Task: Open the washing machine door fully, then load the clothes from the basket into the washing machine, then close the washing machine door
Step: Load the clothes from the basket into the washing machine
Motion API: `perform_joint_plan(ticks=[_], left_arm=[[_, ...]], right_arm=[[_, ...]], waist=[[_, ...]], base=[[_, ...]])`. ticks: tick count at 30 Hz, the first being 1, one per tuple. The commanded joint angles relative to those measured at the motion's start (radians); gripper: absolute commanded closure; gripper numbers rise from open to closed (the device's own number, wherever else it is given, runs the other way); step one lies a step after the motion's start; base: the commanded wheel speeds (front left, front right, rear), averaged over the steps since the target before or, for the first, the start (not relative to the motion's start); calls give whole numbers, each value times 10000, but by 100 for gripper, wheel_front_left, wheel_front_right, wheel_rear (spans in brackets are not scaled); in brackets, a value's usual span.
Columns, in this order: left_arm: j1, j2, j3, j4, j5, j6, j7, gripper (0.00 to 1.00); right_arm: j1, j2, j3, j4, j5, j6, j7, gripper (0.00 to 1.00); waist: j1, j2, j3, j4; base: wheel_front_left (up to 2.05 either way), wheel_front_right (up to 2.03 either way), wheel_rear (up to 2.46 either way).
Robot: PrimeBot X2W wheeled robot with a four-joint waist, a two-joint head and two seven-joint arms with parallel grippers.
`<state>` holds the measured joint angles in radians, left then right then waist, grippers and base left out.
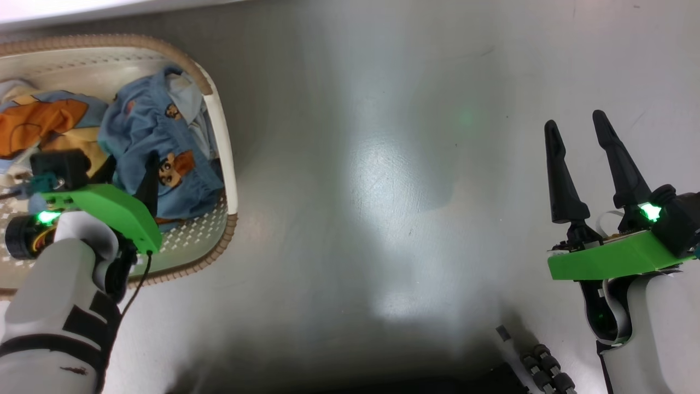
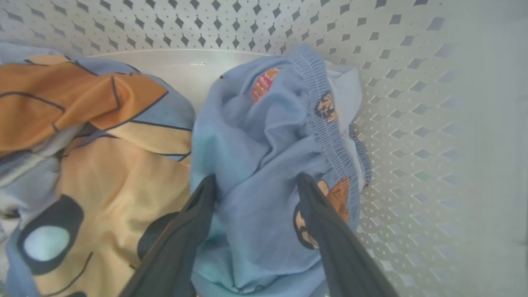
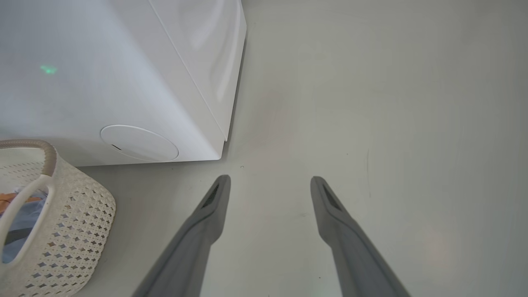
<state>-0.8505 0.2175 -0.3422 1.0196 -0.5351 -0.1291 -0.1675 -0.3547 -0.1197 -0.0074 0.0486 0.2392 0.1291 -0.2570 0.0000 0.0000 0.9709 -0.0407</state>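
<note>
Lying in the basket, clothes meet the spread left claw; right claw also spread.

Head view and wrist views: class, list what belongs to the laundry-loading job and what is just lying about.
Job: basket, clothes in it, washing machine, left tool open among the clothes.
Lying about: small dark ribbed piece on the floor.

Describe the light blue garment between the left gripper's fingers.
The light blue garment is thin, soft cloth, crumpled in a heap, with a ribbed elastic waistband and cartoon face prints. It lies in the basket against its perforated wall, touching the orange garment. The open left gripper straddles it, both fingertips in its folds.
</note>
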Motion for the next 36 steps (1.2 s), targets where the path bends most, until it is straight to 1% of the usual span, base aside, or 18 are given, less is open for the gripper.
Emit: perform_joint_plan(ticks=[1,6,10,13,14,15,16,21,24,28,31,35,36], left_arm=[[180,552,64,-53,-239,-14,95,0],[-155,775,-561,-121,-982,-15,417,0],[-501,916,-1079,-38,-1302,-15,579,0],[-763,976,-1328,315,-1425,-15,779,0],[-836,971,-1374,447,-1482,-15,842,33],[-909,966,-1398,579,-1530,-15,853,70],[-969,953,-1437,685,-1562,-15,834,100],[-994,845,-1574,1028,-1832,-15,555,100],[-788,893,-1701,1114,-1957,-15,-75,100],[-468,921,-1745,1091,-2071,-15,-630,100],[-106,970,-1781,951,-2099,-15,-838,100],[380,1063,-1592,529,-2118,-15,-930,100],[380,1063,-1592,529,-2118,-15,-930,100]], right_arm=[[284,68,205,-208,-89,16,-47,0],[284,62,188,-241,-89,16,-47,0],[266,69,201,-281,-99,16,-47,0],[273,83,210,-310,-110,16,-47,0],[276,90,196,-320,-114,16,-47,0],[278,92,178,-328,-119,16,-47,0],[278,97,152,-334,-119,16,-47,0],[218,134,129,-290,-114,16,-47,0],[129,180,178,-207,-86,16,-47,0],[84,175,249,-48,-53,16,-47,0],[87,192,310,83,4,16,-47,0],[141,164,389,272,33,16,-47,0],[141,164,389,272,33,16,-47,0]], waist=[[0,0,74,-37],[0,0,232,-97],[0,0,350,-145],[0,0,404,-195],[0,0,411,-215],[0,0,410,-230],[0,0,400,-242],[0,0,164,-289],[0,0,-245,-329],[0,0,-791,-329],[0,0,-1236,-340],[0,0,-1807,-265],[0,0,-1807,-265]], base=[[0,0,0],[0,0,0],[0,0,0],[0,0,0],[0,0,0],[0,0,0],[0,0,0],[0,0,0],[0,0,0],[0,0,0],[0,0,0],[0,0,0],[0,0,0]])
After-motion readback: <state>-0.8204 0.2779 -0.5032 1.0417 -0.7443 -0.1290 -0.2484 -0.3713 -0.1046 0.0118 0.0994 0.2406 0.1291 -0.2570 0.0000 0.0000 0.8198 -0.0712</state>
